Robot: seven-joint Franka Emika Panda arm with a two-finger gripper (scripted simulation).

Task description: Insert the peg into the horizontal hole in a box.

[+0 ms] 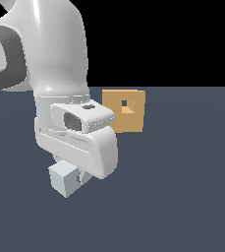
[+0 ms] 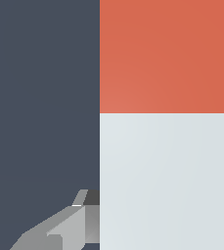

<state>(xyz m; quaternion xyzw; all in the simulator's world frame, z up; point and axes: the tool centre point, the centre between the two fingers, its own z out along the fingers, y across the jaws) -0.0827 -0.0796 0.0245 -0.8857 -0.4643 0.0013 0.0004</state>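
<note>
Gripper [image 1: 73, 173] clamps the long grey-white, red-tipped square peg [image 2: 167, 122] (grasp done); next, align with the tan box's [image 1: 133, 120] square hole [image 1: 125, 103].

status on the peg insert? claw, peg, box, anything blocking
Claw at the peg, grey-white half; closure not visible. Peg low, short of the box; hole open. Nothing seen blocking.

Dark slate floor [image 1: 182, 187], tan box [image 1: 115, 110] resting on it.
</note>
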